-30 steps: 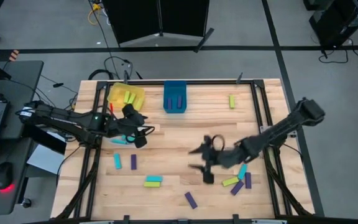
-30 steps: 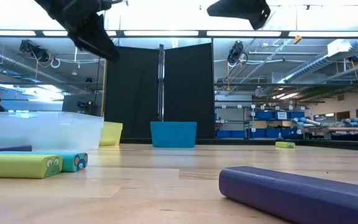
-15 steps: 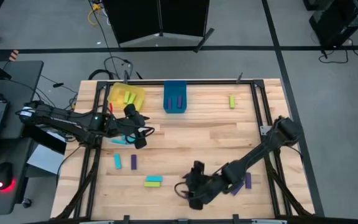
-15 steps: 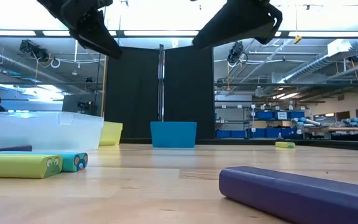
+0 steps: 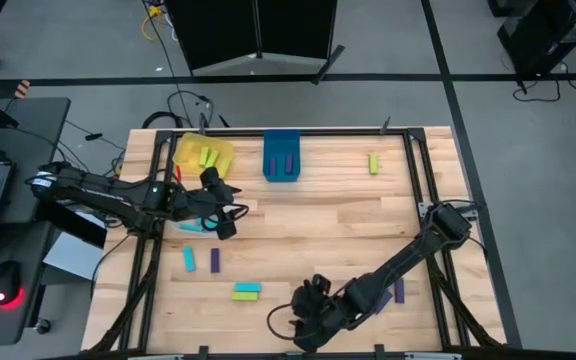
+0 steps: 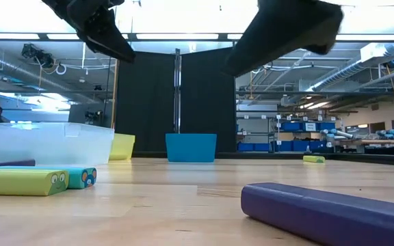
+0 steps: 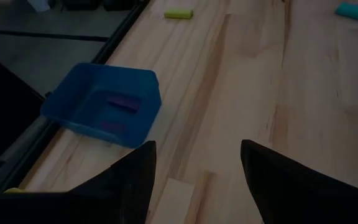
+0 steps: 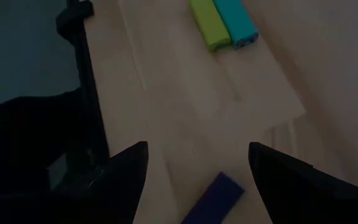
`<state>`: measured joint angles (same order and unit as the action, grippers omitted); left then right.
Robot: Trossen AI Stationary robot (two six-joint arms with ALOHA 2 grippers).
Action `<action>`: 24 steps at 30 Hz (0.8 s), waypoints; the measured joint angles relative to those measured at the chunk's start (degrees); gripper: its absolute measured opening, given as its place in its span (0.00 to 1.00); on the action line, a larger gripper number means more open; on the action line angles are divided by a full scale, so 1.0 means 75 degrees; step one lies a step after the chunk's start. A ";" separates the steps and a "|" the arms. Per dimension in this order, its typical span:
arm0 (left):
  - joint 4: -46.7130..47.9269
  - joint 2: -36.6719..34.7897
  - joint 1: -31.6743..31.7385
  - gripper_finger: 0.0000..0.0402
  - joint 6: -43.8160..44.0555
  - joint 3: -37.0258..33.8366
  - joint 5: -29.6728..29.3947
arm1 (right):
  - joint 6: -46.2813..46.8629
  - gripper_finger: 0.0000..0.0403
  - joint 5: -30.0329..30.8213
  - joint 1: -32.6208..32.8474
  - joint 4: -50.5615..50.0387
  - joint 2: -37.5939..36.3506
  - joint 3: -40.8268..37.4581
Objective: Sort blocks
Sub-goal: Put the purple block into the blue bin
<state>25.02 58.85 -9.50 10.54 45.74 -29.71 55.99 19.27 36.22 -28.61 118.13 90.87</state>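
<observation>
Near the bench's back-left corner the left gripper waits, fingers parted and empty, by the yellow bin and blue bin. Along the front edge the right gripper hovers spread wide, holding nothing, above a dark purple block. A lime and teal pair lies just left. Advice: square the fingers across the block's narrow width, drop straight down, close only once low.

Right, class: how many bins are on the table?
3: yellow bin at the far-left corner, blue bin beside it on the far edge, clear bin near the yellow one. None seems hidden.
</observation>
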 joint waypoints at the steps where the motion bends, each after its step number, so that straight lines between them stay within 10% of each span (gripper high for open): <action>1: -0.0003 0.0000 0.0000 0.60 -0.0002 0.0000 0.0000 | 0.0139 0.72 -0.0001 0.0030 -0.0030 -0.0004 0.0007; 24: -0.0051 0.0000 0.0000 0.60 -0.0001 0.0000 0.0058 | 0.2195 0.72 -0.0154 0.0429 -0.0848 0.0794 0.0000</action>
<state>24.63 58.85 -9.50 10.53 45.74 -29.28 72.45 18.11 39.44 -34.97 124.08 90.87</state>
